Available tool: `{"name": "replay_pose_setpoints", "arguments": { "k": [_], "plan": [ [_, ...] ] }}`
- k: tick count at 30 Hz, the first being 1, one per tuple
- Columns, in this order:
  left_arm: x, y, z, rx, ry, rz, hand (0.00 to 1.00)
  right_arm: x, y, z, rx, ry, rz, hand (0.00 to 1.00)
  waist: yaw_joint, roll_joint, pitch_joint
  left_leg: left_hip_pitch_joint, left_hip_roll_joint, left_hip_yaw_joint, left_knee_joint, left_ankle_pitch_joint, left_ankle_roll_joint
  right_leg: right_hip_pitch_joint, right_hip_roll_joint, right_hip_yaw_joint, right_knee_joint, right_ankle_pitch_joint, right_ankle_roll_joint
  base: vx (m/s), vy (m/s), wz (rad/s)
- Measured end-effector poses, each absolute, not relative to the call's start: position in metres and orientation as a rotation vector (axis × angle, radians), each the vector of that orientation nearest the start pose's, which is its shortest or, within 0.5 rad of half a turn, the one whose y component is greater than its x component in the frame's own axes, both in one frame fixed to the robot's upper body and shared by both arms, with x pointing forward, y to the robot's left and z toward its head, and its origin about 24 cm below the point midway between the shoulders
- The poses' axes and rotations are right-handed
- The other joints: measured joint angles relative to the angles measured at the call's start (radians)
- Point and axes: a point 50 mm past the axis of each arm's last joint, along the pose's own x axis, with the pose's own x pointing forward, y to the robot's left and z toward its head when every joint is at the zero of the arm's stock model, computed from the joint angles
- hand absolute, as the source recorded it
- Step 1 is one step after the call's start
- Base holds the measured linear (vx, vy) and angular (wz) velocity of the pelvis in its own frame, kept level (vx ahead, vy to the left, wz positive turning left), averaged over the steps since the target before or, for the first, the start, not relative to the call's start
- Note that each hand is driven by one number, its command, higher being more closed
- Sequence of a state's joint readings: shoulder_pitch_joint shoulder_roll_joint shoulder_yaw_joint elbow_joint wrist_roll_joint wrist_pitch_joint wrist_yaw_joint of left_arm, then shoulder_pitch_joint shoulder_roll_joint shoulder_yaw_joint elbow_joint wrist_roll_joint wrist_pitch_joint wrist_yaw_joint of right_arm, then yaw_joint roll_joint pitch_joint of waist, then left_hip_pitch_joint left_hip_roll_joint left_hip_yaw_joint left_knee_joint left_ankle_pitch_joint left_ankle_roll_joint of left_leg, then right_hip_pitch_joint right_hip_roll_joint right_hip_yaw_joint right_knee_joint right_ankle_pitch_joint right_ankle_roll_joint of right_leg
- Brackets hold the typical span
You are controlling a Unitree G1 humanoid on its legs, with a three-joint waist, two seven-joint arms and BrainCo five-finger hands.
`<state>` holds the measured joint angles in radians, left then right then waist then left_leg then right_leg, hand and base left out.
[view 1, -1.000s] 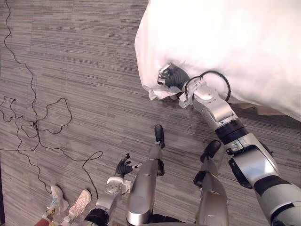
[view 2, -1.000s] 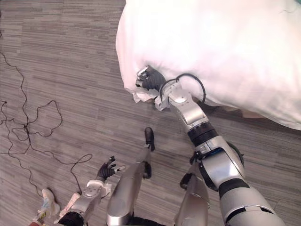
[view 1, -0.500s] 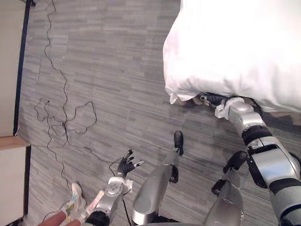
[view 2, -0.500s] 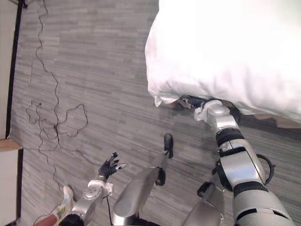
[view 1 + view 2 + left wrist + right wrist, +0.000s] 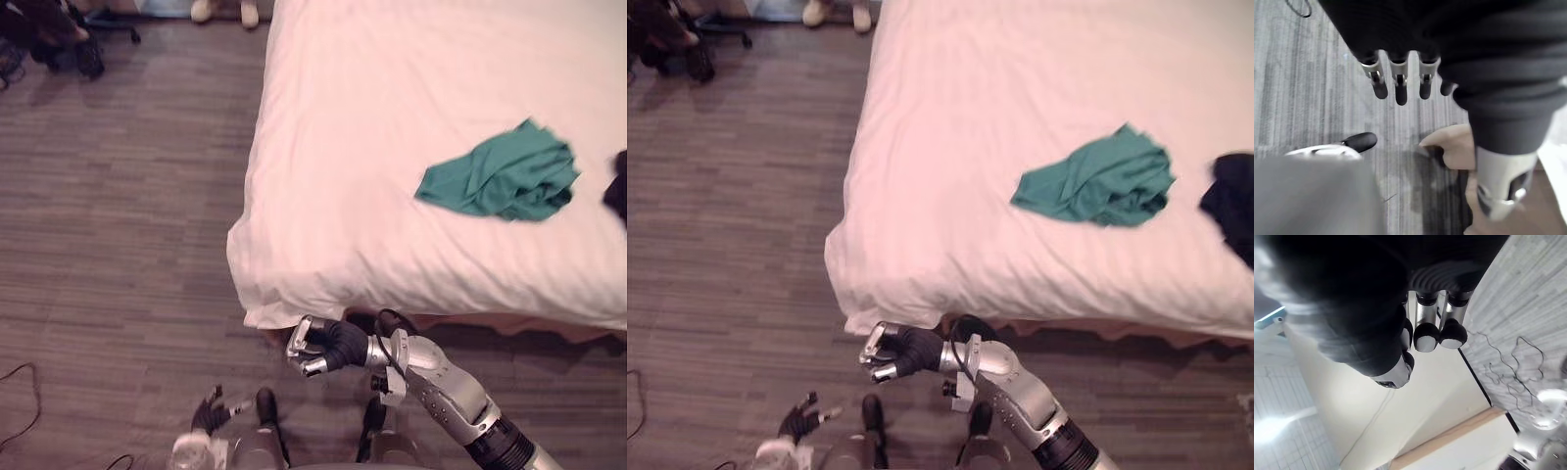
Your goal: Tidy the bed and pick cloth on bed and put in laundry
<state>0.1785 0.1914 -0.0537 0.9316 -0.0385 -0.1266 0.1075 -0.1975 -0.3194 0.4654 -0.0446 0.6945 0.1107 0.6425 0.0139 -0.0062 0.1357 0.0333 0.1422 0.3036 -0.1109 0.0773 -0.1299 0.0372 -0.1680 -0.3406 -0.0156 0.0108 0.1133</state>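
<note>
Two garments lie loose on a bed (image 5: pixel 294 284) seen from above. The nearer one, a green cloth (image 5: pixel 500 181), is crumpled into a soft heap of folds on top of the mattress, well apart from the right hand (image 5: pixel 323 345), beyond it and off to its right. A dark cloth (image 5: pixel 1232 206) sits further to the right again, at the far edge of the scene, near the green one but not touching it.

The right hand hangs just off the near corner of the bed, higher than the top of the mattress. Its fingers (image 5: pixel 1427 335) are clenched into a fist and, as far as can be seen, it grips nothing. The left hand (image 5: pixel 208 415) is low beside the robot, over the floor (image 5: pixel 118 196), with its fingers (image 5: pixel 1400 90) relaxed and empty.

The green cloth looks like thin woven or knit fabric: light, limp and not fragile. It will probably sag and trail when lifted, so a pinch on a raised ridge near the middle of the heap should gather more of it than a hold on a flat edge. The sheet beneath is pale, smooth and faintly striped with shallow wrinkles, rounded over the corner; a low grasp could catch it along with the cloth. The floor is grey-brown plank-patterned, matte and flat. A person's pale shoes (image 5: pixel 220 10) stand far beyond the right hand, off the bed's left side.
</note>
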Motion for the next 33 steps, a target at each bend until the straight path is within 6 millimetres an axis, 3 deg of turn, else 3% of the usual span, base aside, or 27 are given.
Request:
{"name": "replay_pose_setpoints", "arguments": {
  "k": [4,6,7,9,12,14,18,20,22,25,28,31,32,33],
  "plan": [
    [0.089,0.226,-0.147,0.201,0.975,0.205,0.00,0.271,-0.075,0.075,0.398,0.023,0.992,1.00,0.001,0.008,-0.001,-0.024,0.011,0.005,0.000,0.007,-0.008,-0.017,0.011,0.001,-0.010,0.008,-0.008,-0.12,-0.015,-0.05],
    [0.094,0.229,-0.146,0.203,0.960,0.212,0.00,0.305,-0.093,0.100,0.381,-0.064,0.870,1.00,0.002,0.025,0.020,-0.091,0.016,-0.001,0.000,0.022,-0.004,-0.085,0.014,0.005,-0.010,0.028,-0.022,-0.14,0.004,0.04],
    [0.097,0.229,-0.145,0.203,0.951,0.212,0.00,0.314,-0.099,0.109,0.373,-0.093,0.835,1.00,0.001,0.021,0.033,-0.102,0.016,-0.003,0.000,0.030,-0.002,-0.096,0.014,0.006,-0.010,0.038,-0.029,-0.11,0.011,0.08],
    [0.118,0.227,-0.138,0.197,0.890,0.205,0.00,0.349,-0.131,0.154,0.321,-0.226,0.704,1.00,0.009,0.057,0.128,-0.142,0.013,-0.011,0.002,0.071,0.009,-0.133,0.013,0.013,-0.011,0.077,-0.033,-0.17,0.022,0.07],
    [0.147,0.223,-0.124,0.156,0.769,0.210,0.00,0.370,-0.170,0.217,0.259,-0.393,0.585,1.00,0.024,0.133,0.249,-0.199,0.007,-0.013,0.006,0.100,0.022,-0.191,0.009,0.018,-0.012,0.112,-0.038,-0.16,0.030,0.01],
    [0.163,0.218,-0.116,0.142,0.708,0.197,0.00,0.377,-0.199,0.246,0.237,-0.450,0.486,1.00,0.034,0.190,0.293,-0.251,0.003,-0.014,0.006,0.116,0.027,-0.239,0.007,0.021,-0.021,0.137,-0.039,-0.13,0.016,-0.02],
    [0.179,0.195,-0.110,0.146,0.658,0.089,0.00,0.383,-0.251,0.238,0.309,-0.383,0.262,1.00,0.048,0.245,0.317,-0.285,-0.007,-0.010,0.006,0.124,0.036,-0.288,-0.002,0.032,-0.021,0.149,-0.038,-0.03,0.005,-0.10],
    [0.184,0.187,-0.106,0.137,0.635,0.046,0.00,0.381,-0.268,0.234,0.371,-0.384,0.200,1.00,0.042,0.266,0.320,-0.294,-0.017,-0.004,0.006,0.124,0.037,-0.303,-0.011,0.045,-0.021,0.152,-0.033,0.03,0.019,-0.11],
    [0.187,0.184,-0.103,0.118,0.612,0.036,0.00,0.379,-0.273,0.237,0.416,-0.415,0.200,1.00,0.041,0.274,0.318,-0.295,-0.027,0.005,0.006,0.123,0.037,-0.316,-0.022,0.055,-0.021,0.155,-0.027,0.06,0.023,-0.16],
    [0.192,0.182,-0.096,0.094,0.555,0.026,0.00,0.376,-0.280,0.221,0.454,-0.399,0.171,1.00,0.035,0.273,0.318,-0.277,-0.032,0.016,0.007,0.114,0.042,-0.309,-0.029,0.079,-0.013,0.154,-0.018,0.05,0.007,-0.08],
    [0.191,0.184,-0.093,0.072,0.514,0.042,0.00,0.364,-0.284,0.180,0.577,-0.393,0.115,1.00,0.022,0.259,0.324,-0.224,-0.031,0.042,0.007,0.094,0.038,-0.275,-0.035,0.088,0.014,0.120,-0.004,0.05,-0.007,-0.10],
    [0.183,0.191,-0.092,0.039,0.489,0.103,0.00,0.325,-0.285,0.078,0.714,-0.207,-0.064,1.00,-0.006,0.216,0.310,-0.181,-0.027,0.065,0.006,0.062,0.027,-0.243,-0.032,0.100,0.012,0.098,-0.002,0.07,-0.019,-0.20],
    [0.183,0.192,-0.091,0.040,0.484,0.112,0.00,0.303,-0.286,0.041,0.756,-0.124,-0.148,1.00,-0.014,0.200,0.304,-0.179,-0.024,0.076,0.006,0.057,0.023,-0.245,-0.029,0.107,0.009,0.097,-0.001,0.10,-0.022,-0.37],
    [0.184,0.191,-0.090,0.047,0.479,0.122,0.00,0.258,-0.288,-0.013,0.815,0.015,-0.305,0.00,-0.024,0.174,0.293,-0.166,-0.019,0.103,0.006,0.049,0.020,-0.245,-0.024,0.122,0.008,0.098,0.002,0.14,-0.027,-0.45]
  ]
}}
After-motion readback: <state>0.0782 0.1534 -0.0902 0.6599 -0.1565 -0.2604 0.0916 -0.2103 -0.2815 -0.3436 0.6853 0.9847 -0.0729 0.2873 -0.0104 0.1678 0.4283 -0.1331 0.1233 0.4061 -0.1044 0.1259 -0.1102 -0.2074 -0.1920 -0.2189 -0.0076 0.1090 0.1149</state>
